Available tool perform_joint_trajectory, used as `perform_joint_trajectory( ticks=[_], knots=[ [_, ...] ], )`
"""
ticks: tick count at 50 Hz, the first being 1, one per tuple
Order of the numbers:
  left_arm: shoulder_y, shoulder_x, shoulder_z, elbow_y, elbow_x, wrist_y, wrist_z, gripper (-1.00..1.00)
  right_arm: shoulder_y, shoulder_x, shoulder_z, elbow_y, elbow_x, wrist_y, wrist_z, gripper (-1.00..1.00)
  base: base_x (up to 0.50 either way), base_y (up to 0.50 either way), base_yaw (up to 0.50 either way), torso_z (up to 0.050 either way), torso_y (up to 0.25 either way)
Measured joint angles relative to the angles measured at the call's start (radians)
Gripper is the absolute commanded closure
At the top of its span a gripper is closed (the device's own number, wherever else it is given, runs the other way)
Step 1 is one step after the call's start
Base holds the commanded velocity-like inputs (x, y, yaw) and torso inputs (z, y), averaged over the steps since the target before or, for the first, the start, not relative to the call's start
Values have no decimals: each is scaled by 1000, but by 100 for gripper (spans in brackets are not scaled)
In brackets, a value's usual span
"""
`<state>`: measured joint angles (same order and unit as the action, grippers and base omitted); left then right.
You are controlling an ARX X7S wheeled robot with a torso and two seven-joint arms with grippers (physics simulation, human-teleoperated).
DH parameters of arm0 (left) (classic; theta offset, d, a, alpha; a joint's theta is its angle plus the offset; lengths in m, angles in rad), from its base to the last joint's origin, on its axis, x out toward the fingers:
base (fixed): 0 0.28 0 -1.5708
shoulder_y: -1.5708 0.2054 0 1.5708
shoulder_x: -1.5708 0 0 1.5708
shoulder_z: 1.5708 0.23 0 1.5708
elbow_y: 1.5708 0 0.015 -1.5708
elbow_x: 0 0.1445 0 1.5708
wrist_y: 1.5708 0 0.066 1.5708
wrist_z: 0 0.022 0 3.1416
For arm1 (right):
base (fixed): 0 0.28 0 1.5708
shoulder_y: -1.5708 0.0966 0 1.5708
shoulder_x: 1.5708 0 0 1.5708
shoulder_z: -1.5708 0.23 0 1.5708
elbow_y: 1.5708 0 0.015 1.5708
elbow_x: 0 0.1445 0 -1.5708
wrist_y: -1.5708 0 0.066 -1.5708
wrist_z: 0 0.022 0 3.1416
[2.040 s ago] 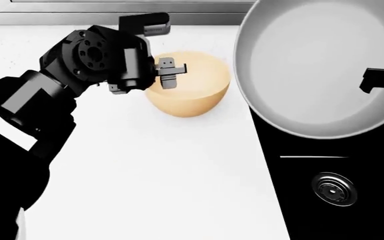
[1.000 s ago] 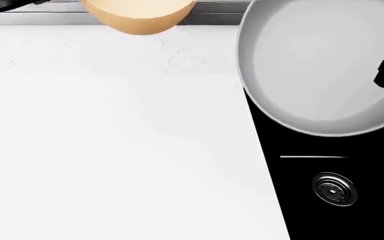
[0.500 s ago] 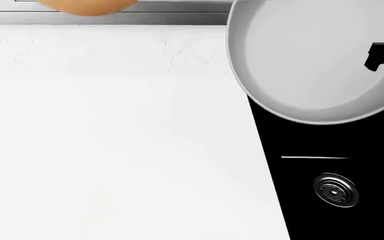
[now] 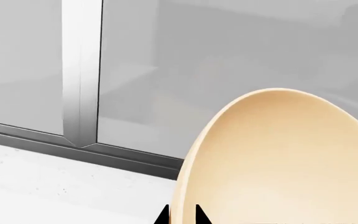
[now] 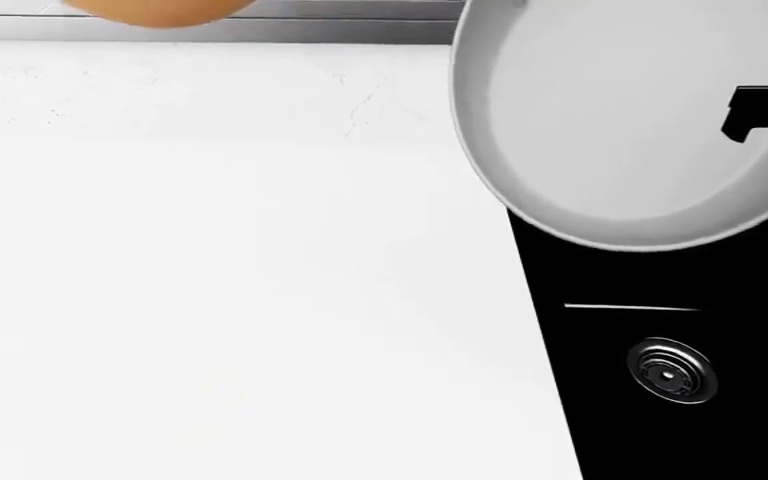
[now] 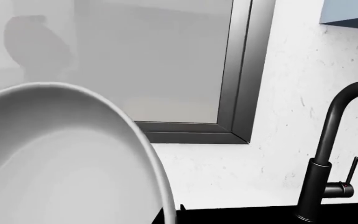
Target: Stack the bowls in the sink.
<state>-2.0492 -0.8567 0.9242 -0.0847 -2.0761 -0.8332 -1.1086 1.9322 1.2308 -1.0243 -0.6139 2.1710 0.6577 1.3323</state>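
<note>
The wide grey bowl (image 5: 624,120) hangs high over the black sink (image 5: 704,440), held at its right rim by my right gripper (image 5: 764,110). In the right wrist view the grey bowl (image 6: 61,158) fills the left side, its rim pinched between the gripper's (image 6: 171,212) tips. The tan bowl (image 5: 157,10) shows only as a sliver at the head view's top left. In the left wrist view the tan bowl (image 4: 278,158) is large, its rim clamped by my left gripper (image 4: 182,214).
The white counter (image 5: 224,280) lies left of the sink. A round metal drain (image 5: 671,370) sits in the basin. A tall black faucet (image 6: 328,154) stands by the white wall, and a grey-framed window (image 6: 241,70) runs behind the counter.
My left arm lifted the tan bowl off the counter and almost out of the head view's top. The grey bowl shifted slightly left and up.
</note>
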Motion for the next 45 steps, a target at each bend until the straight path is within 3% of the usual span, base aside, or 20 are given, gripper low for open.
perform_joint_trajectory(
  ticks=[12, 19, 45],
  knots=[
    [0, -1, -7, -1, 0, 2, 4, 100, 2, 3, 5, -2, -1, 6, 3, 100, -500, -18, 0, 0, 0],
    [0, -2, -11, 1, -1, 3, 4, 100, 5, 5, 12, -4, -6, 5, 3, 100, 1, -15, 0, 0, 0],
    [11, 1, -17, 5, 0, 5, 8, 100, -14, 6, 17, -1, -10, -3, -7, 100, -65, -503, 0, 0, 0]
  ],
)
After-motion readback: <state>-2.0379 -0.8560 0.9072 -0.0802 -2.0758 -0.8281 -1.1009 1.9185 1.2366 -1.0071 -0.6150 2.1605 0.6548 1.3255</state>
